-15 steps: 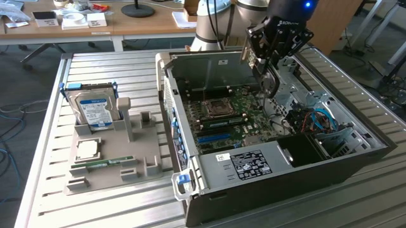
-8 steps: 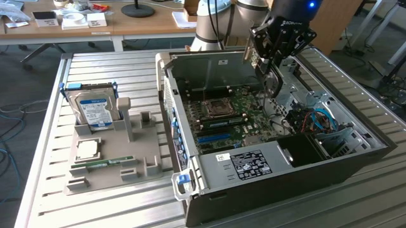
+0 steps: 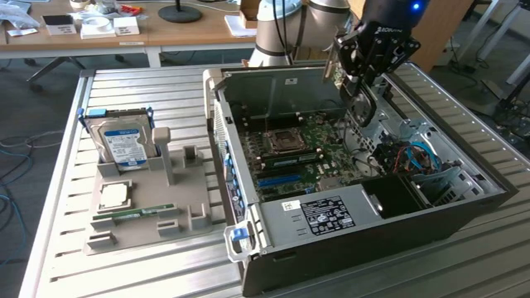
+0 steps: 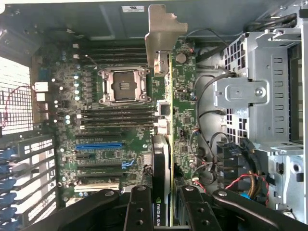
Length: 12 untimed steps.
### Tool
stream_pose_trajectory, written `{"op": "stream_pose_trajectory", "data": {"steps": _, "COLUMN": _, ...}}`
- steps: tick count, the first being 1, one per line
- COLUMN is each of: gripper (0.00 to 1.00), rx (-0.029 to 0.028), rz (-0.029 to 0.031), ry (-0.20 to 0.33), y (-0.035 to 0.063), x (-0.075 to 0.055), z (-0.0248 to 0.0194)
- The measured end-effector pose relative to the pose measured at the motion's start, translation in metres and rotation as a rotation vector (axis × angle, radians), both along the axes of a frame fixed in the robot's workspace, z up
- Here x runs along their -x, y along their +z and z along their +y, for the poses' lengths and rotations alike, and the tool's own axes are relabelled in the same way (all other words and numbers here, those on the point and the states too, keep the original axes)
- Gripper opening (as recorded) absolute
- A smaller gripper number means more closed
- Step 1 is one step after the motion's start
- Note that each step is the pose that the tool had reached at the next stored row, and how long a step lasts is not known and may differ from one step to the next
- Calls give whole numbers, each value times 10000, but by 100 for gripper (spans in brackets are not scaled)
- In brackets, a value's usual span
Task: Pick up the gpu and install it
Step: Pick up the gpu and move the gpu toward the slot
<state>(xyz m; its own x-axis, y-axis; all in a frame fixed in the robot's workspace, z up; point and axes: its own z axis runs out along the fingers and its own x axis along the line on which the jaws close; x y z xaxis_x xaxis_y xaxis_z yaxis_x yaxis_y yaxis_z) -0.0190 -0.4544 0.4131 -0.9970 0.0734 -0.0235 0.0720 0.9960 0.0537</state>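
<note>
My gripper (image 3: 364, 73) hangs over the far right part of the open computer case (image 3: 373, 230), shut on the gpu (image 3: 362, 107). The card hangs on edge below the fingers, its black fan face showing. In the wrist view the gpu (image 4: 167, 144) appears edge-on between my two black fingers (image 4: 139, 209), with its silver bracket (image 4: 161, 33) pointing away towards the case's back wall. It floats above the motherboard (image 4: 115, 120), apart from it, to one side of the blue slot (image 4: 98, 145) and the empty processor socket (image 4: 122, 85).
A metal drive cage (image 4: 260, 91) and loose cables (image 4: 240, 183) crowd the case beside the card. On the exterior view's left, a grey holder (image 3: 157, 214) carries a hard drive (image 3: 124, 141), a processor (image 3: 114, 195) and a memory stick (image 3: 133, 214). A wooden desk (image 3: 166, 31) stands behind.
</note>
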Motion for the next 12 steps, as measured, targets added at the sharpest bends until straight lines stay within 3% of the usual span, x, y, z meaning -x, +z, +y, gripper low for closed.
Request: {"op": "stream_pose_trajectory", "data": {"steps": 12, "gripper": 27, "rx": 0, "rz": 0, "ry": 0, "y": 0, "x": -279, "z": 0}}
